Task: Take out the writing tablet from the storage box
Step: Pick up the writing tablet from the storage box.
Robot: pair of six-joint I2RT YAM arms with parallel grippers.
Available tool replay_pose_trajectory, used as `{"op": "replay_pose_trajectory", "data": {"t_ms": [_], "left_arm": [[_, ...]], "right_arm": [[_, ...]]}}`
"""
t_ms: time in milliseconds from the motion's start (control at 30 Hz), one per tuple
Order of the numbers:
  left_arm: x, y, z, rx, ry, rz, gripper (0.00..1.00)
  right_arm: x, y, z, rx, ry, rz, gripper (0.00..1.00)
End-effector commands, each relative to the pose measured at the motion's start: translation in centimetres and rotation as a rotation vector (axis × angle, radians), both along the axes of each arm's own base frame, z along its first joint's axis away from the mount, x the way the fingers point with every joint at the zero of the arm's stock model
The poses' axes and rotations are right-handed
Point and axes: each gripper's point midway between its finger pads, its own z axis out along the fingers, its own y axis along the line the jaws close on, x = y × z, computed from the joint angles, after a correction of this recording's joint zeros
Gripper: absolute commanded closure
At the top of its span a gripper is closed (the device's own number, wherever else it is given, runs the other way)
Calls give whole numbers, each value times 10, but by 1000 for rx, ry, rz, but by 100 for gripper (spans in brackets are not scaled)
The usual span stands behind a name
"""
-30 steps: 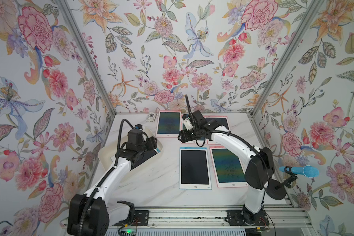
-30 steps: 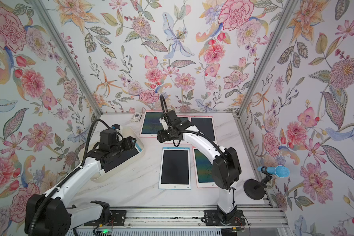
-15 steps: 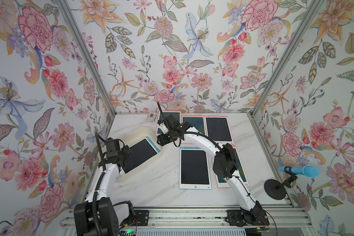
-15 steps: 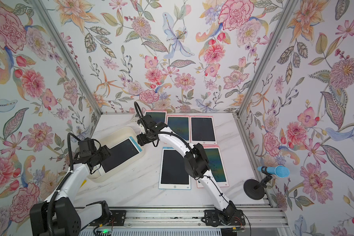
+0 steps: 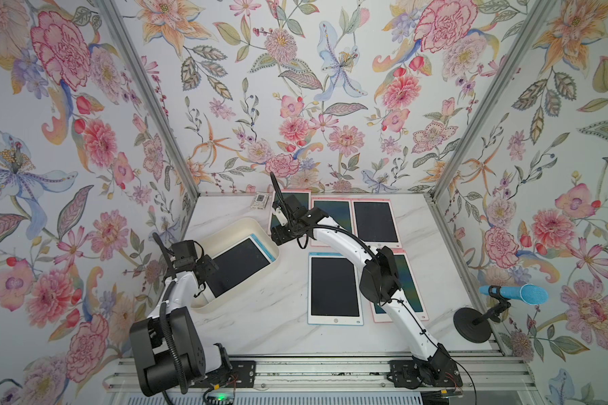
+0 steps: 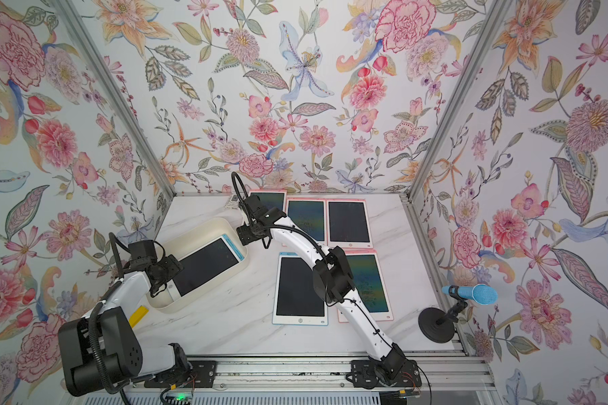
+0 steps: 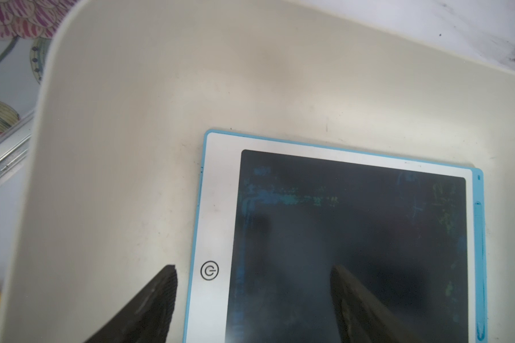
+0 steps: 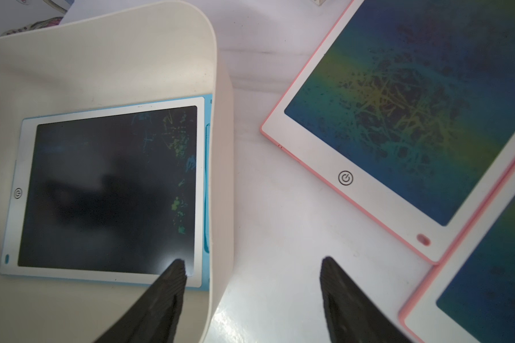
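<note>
Left tool [image 7: 253, 268] withdrew; one tablet [image 5: 239, 264] in storage box [image 5: 225, 224], five tablets [image 5: 334, 285] outside.

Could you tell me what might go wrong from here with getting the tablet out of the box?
The writing tablet lies flat on the storage box floor, its blue end close to a wall; the open left gripper may slide off it.
The open right gripper seems to straddle the box wall, so closing could pinch the wall and drag the box.
A pink tablet lies close outside; the right arm could nudge it.
</note>
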Motion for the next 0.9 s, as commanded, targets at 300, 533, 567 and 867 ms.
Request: {"op": "replay_pose_trajectory", "data": {"t_ms": [300,533,567,867], "left_arm": [[-9,21,-21,40,110,66,14],[0,15,-43,-15,147,32,14],[2,12,-46,-31,141,21,14],[11,-3,-62,-109,115,-32,14]], "right_arm": [[-1,13,-15,83,98,63,27],[-10,24,-24,125,147,107,27],[-13,27,-26,135,156,121,27],[-30,49,-31,195,204,191,27]]}}
